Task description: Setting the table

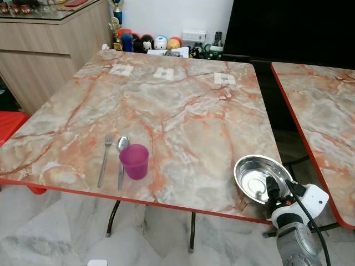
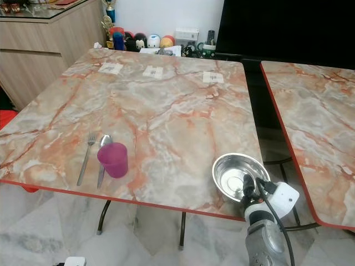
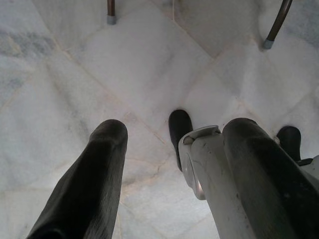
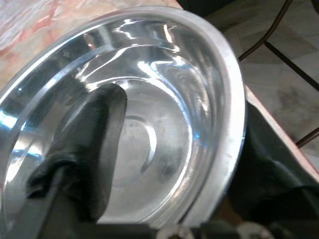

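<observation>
The right pincer (image 1: 272,191) is open around the rim of a steel bowl (image 1: 258,177): in the right wrist view one black finger (image 4: 92,144) lies inside the polished basin while the other sits outside the rim, so the wall is between them. The bowl is round, shallow and mirror-bright, with a flat circular base, and it rests near the bench (image 1: 166,111) edge at about five o'clock. The bench top is glossy marble-patterned laminate, grey veined with orange, trimmed in red. At about seven o'clock a translucent purple plastic cup (image 1: 134,161) stands upright, with a metal spoon (image 1: 121,158) touching its side and a metal fork (image 1: 105,158) just beyond. The left pincer (image 3: 164,164) hangs over pale marble floor tiles (image 3: 124,64), its fingers spread apart and holding nothing.
</observation>
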